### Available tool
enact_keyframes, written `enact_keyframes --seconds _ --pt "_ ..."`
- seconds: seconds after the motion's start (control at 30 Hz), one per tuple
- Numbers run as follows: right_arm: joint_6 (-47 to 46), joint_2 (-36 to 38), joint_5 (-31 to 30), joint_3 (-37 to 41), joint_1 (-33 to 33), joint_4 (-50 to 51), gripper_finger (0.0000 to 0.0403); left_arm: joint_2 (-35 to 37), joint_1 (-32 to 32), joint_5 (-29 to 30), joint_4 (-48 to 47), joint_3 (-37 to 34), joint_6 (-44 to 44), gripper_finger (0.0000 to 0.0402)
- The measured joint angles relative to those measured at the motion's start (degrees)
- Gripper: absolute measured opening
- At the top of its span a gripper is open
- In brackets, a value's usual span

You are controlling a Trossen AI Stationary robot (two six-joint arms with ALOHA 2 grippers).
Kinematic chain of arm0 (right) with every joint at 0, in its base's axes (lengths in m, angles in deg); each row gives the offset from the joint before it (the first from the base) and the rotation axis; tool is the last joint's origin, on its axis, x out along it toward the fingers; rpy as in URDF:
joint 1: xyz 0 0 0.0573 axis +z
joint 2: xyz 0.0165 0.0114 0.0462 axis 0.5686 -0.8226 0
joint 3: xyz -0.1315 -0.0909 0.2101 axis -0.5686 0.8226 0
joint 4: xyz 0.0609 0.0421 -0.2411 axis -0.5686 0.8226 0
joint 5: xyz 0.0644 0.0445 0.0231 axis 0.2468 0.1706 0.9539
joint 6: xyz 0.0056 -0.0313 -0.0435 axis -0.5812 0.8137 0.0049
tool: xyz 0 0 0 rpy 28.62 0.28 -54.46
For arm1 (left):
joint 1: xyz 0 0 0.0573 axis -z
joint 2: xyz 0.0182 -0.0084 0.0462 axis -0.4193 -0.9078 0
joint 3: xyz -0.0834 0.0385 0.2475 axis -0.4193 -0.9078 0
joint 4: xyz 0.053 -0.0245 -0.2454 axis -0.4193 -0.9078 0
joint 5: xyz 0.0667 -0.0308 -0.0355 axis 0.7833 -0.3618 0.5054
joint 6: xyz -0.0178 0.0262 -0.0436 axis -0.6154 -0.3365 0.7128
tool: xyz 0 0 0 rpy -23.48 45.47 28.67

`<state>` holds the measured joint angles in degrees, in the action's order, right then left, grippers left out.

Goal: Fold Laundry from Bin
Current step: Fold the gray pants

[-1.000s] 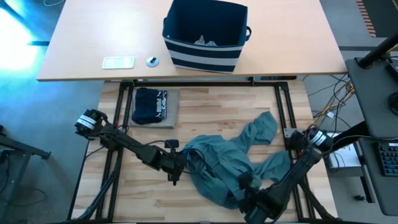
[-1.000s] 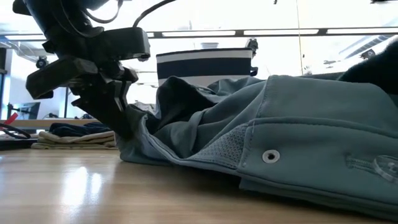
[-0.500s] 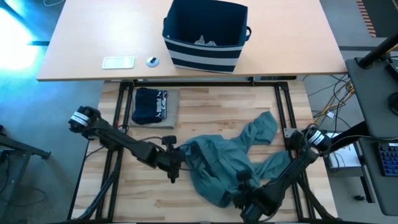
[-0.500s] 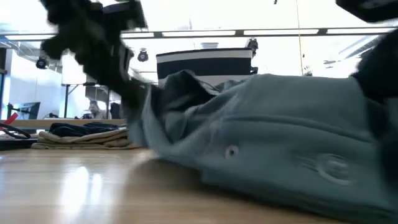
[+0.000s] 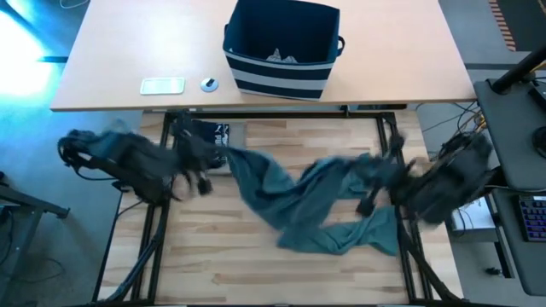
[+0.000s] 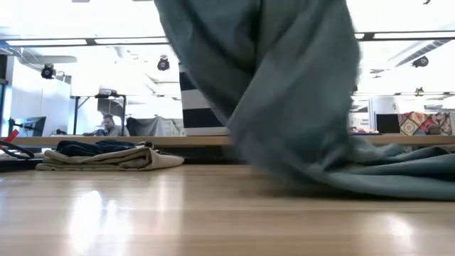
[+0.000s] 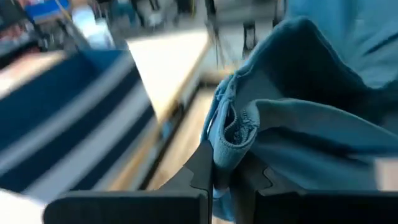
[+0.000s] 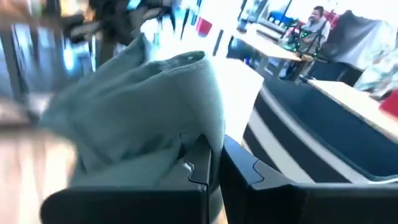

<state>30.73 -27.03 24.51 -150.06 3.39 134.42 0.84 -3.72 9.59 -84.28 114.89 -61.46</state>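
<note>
The large teal-green garment hangs stretched between my two grippers above the wooden table; its lower part lies on the table. My left gripper is shut on its left end and my right gripper on its right end. In the low view the cloth drops from above the picture onto the table. A folded navy garment with white lettering lies on a beige one at the far left. The bin, with small grey pieces inside, stands on the far table. My left gripper pinches a bunched, hemmed edge of the teal garment between its two fingers, several layers gathered. The cloth runs away from the fingers toward the other arm, lifted off the table here. My right gripper pinches a folded-over, ribbed part of the garment between its two fingers. The cloth drapes over and beside the fingers, raised clear of the table.
A small white flat device and a small round object lie on the far table left of the bin. A person sits in the room beyond. Bare wood shows at the near left.
Both grippers have gone up and toward the far edge, the left one also leftward and the right one rightward. The teal garment, a heap on the table a second ago, is lifted and spread out between them, with only its lower part still on the wood.
</note>
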Motion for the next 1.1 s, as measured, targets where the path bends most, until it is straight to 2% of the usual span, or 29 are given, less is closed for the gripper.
enact_keyframes --seconds 0.1,0.2,0.27,0.4,0.47,0.53,0.6,0.63,0.7,0.73,0.8,0.87,0.9,0.93,1.0,1.1 --pt "9.4 2.7 0.6 -0.5 -0.2 -12.7 0.001 1.5 0.1 -1.2 3.4 6.5 -4.1 0.0007" --pt "24.5 3.4 8.1 -0.5 0.3 -32.8 0.001 2.2 0.6 -8.5 7.6 12.1 -8.1 0.0007" --pt "34.7 2.6 18.0 -0.4 1.2 -47.2 0.001 2.3 0.8 -17.4 10.9 15.6 -10.0 0.0007" --pt "49.3 -0.4 40.4 -1.2 2.2 -69.7 0.0009 0.3 0.8 -42.5 18.3 23.1 -13.6 0.0007" --pt "52.6 -2.1 49.1 -2.8 2.2 -74.7 0.0009 -1.7 0.8 -55.7 22.0 26.8 -15.4 0.0007" --pt "53.6 -4.3 56.4 -5.1 2.1 -76.1 0.0009 -4.1 0.9 -65.9 25.4 30.8 -16.9 0.0007" --pt "55.5 -7.1 59.1 -8.2 1.9 -76.2 0.0009 -6.5 0.9 -70.1 26.4 35.1 -18.6 0.0007" --pt "57.4 -8.7 58.2 -9.9 1.7 -76.1 0.0009 -7.5 0.9 -69.1 25.9 37.3 -20.0 0.0007" --pt "63.0 -11.4 51.6 -13.7 1.2 -76.0 0.0009 -8.9 0.9 -60.4 23.1 40.9 -24.1 0.0007" --pt "66.4 -12.4 47.1 -15.6 0.8 -76.0 0.0009 -8.8 0.9 -53.2 23.6 40.5 -26.5 0.0007" --pt "73.4 -14.4 36.6 -19.0 -1.2 -76.9 0.0009 -7.5 0.4 -35.2 24.0 38.3 -32.0 0.0007" --pt "79.6 -14.1 28.4 -18.0 -5.2 -82.2 0.0009 -7.3 -0.9 -16.0 24.0 37.2 -36.2 0.0007" --pt "81.5 -14.1 24.4 -17.5 -7.1 -83.5 0.0009 -7.3 -2.0 -8.3 24.0 36.6 -37.8 0.0007" --pt "82.2 -14.1 21.3 -17.3 -9.7 -83.8 0.0009 -7.5 -3.5 -3.0 23.8 36.0 -38.6 0.0007" --pt "82.2 -14.1 16.3 -17.0 -15.9 -83.0 0.0009 -7.7 -7.7 2.3 22.0 35.5 -38.3 0.0007" --pt "79.3 -14.0 12.6 -16.4 -25.0 -79.1 0.0009 -8.0 -14.6 2.3 14.8 35.5 -31.4 0.0007"
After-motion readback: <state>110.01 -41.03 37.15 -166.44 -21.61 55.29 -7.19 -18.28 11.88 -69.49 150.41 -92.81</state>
